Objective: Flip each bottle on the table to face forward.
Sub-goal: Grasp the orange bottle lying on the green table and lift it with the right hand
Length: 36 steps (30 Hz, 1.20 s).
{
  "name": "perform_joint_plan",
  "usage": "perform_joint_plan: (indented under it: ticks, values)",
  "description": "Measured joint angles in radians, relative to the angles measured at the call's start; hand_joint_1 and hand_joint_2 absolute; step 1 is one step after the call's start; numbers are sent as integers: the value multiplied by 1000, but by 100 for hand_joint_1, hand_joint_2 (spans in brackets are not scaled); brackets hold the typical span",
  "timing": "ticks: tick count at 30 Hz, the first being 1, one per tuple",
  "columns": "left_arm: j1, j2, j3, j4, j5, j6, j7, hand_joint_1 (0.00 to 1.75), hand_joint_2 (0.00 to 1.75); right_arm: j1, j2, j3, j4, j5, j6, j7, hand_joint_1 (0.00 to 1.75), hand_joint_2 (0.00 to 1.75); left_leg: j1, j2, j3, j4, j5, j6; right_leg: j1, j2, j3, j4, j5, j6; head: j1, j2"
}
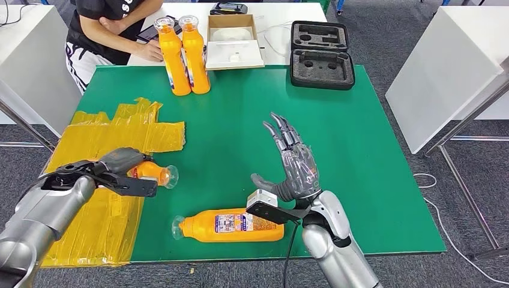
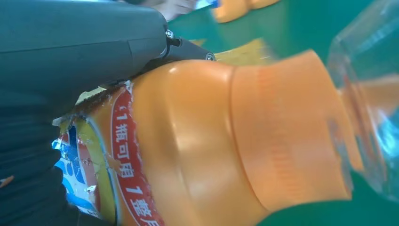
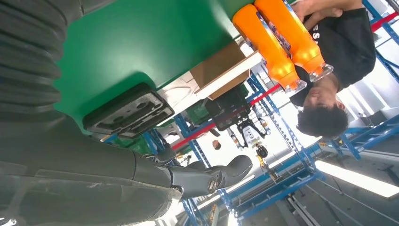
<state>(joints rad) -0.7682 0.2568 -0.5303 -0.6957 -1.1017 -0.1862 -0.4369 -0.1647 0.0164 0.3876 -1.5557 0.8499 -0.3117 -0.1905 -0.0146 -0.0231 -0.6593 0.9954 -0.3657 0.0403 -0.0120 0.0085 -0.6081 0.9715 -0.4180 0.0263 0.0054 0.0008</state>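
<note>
My left hand point(image 1: 123, 163) grips an orange bottle point(image 1: 155, 173) lying at the left of the green table point(image 1: 228, 120), its clear cap pointing right. Up close, the bottle point(image 2: 226, 141) shows a torn red and blue label, with my left hand point(image 2: 70, 56) wrapped over it. A second orange bottle point(image 1: 231, 226) lies on its side near the front edge, cap to the left. My right hand point(image 1: 295, 162) is raised above it, fingers spread, holding nothing; its fingers point(image 3: 207, 176) point away from the table. Two more orange bottles point(image 1: 183, 55) point(image 3: 277, 42) stand upright at the far edge.
A person point(image 1: 114, 30) sits behind the table's far left corner, a hand by the upright bottles. Yellow tape sheets point(image 1: 114, 135) cover the left of the table. An open cardboard box point(image 1: 233, 42) and an open black foam case point(image 1: 320, 54) lie at the far side.
</note>
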Motion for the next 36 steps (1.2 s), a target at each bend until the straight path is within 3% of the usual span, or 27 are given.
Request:
perform_joint_plan:
  ticks: [3,5,7,9,18,26,29,36]
  values:
    - [8,-17,-17,0,25,-6,-6,175,175,0,0,0,7,-4,2,0,0,175,0,1,0,0,0,0,0,0,0,0,0,0,0,0]
    - [14,-25,-29,-1,38,-7,-4,92,175,0,0,0,10,-4,2,0,0,175,0,1,0,0,0,0,0,0,0,0,0,0,0,0]
    - [20,-32,-38,-2,48,2,3,5,87,0,0,0,12,-4,2,0,0,175,0,0,0,0,0,0,0,0,0,0,0,0,0,0]
    - [27,-40,-44,-2,51,25,18,0,0,2,-1,0,13,-4,2,0,0,175,0,0,1,0,0,0,0,0,0,0,0,0,0,0]
    - [51,-76,-64,-1,47,69,58,0,0,11,-1,0,13,1,1,1,0,175,0,1,0,0,0,0,0,0,0,0,0,0,0,0]
    - [63,-75,-47,-42,98,153,51,0,0,17,-1,-4,13,18,8,7,0,175,0,1,0,0,0,0,1,0,0,0,0,0,0,0]
    - [96,-59,-4,-150,160,183,37,0,0,28,-2,-11,10,24,10,9,0,175,0,1,0,0,0,0,1,0,0,0,0,0,0,0]
    - [260,-31,177,-553,332,181,-63,0,0,49,-4,-36,-2,14,10,0,0,175,0,1,0,0,-1,0,0,1,-1,0,-1,0,0,0]
